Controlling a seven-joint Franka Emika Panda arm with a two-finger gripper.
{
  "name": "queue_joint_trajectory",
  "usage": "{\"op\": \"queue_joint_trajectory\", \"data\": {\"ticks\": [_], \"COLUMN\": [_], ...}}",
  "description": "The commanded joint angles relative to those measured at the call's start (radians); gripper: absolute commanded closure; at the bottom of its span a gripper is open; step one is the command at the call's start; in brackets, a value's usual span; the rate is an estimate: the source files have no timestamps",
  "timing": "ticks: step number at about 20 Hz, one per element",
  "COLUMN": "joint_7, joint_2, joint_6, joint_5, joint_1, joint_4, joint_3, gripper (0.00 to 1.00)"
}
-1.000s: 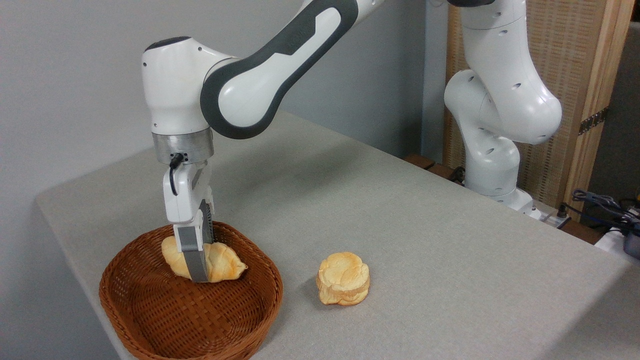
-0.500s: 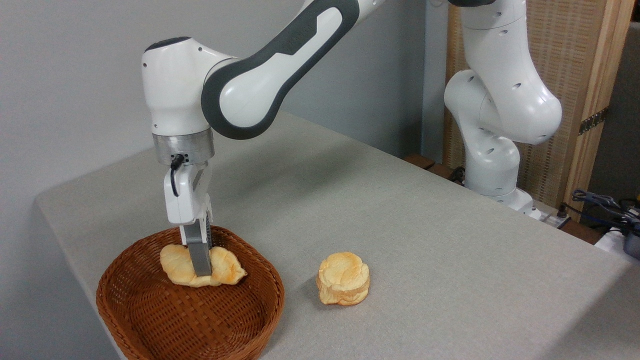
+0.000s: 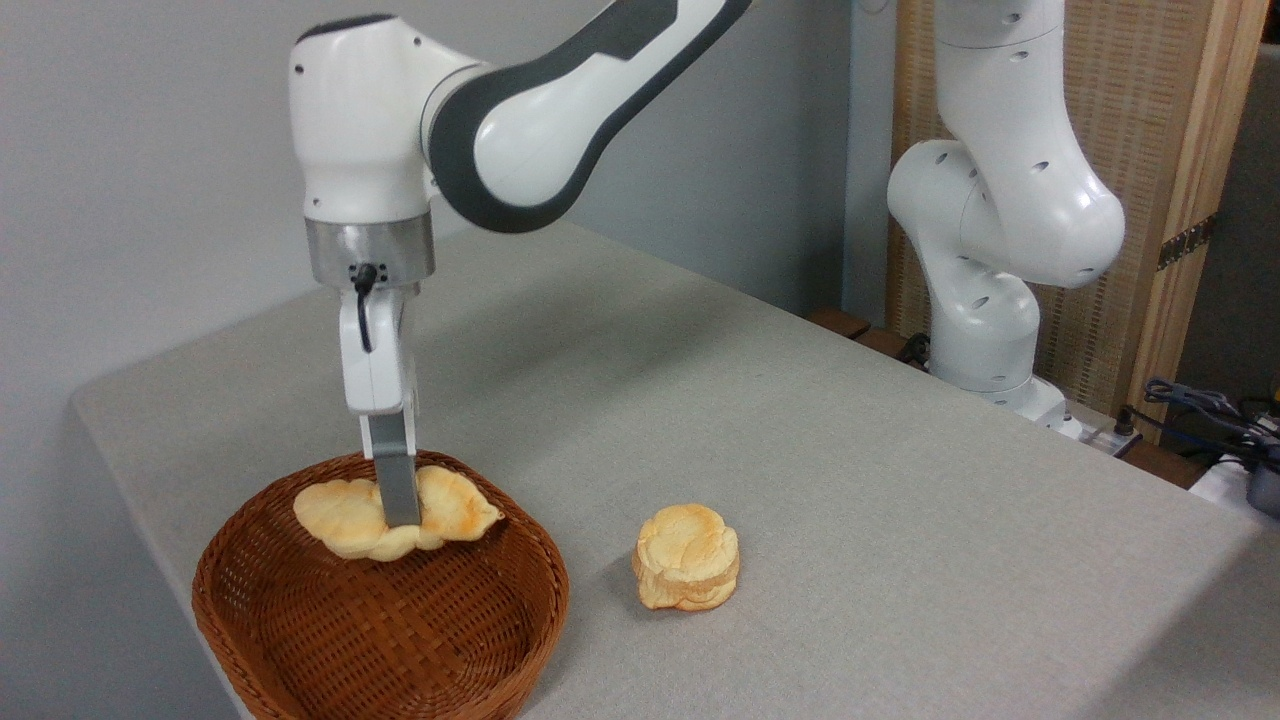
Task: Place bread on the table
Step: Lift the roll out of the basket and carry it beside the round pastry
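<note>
The bread (image 3: 455, 507), a long golden loaf with pointed ends, hangs level over the brown wicker basket (image 3: 380, 620), lifted clear of the basket's floor. My gripper (image 3: 400, 518) points straight down and is shut on the loaf's middle; its near grey finger (image 3: 397, 485) crosses the loaf's front and the far finger is hidden behind it. The table (image 3: 850, 480), covered in grey-beige cloth, spreads to the right of the basket.
A small round stacked-looking bun (image 3: 687, 557) lies on the cloth right of the basket. The arm's white base (image 3: 990, 330) stands at the table's far right edge, with cables (image 3: 1210, 410) beyond it. The basket sits near the table's front left edge.
The gripper has risen with the loaf, lifting it from the basket's floor to about rim height. The loaf has tipped from slanted to nearly level.
</note>
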Motion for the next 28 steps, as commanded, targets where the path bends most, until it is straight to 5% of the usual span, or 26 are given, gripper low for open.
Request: {"op": "queue_joint_trajectory", "data": {"ticks": [1,7,8,10,18,20,21,23,28], "joint_7": [0.008,0.007,0.005,0.007,0.01,0.011,0.011,0.01,0.011], "joint_2": [-0.061,-0.147,-0.161,-0.173,-0.181,-0.181,-0.179,-0.172,-0.156], "joint_6": [-0.027,-0.199,-0.233,-0.308,-0.535,-0.546,-0.544,-0.544,-0.544], "joint_5": [-0.062,-0.134,-0.148,-0.175,-0.177,-0.175,-0.175,-0.175,-0.174], "joint_1": [-0.002,-0.002,-0.002,-0.002,-0.004,-0.005,-0.007,-0.011,-0.013], "joint_4": [-0.004,-0.004,-0.004,-0.006,-0.014,-0.021,-0.026,-0.027,-0.03], "joint_3": [0.027,0.071,0.08,0.083,0.084,0.082,0.08,0.076,0.067], "gripper": [1.0,0.99,0.9,0.89,0.77,0.42,0.35,0.05,0.0]}}
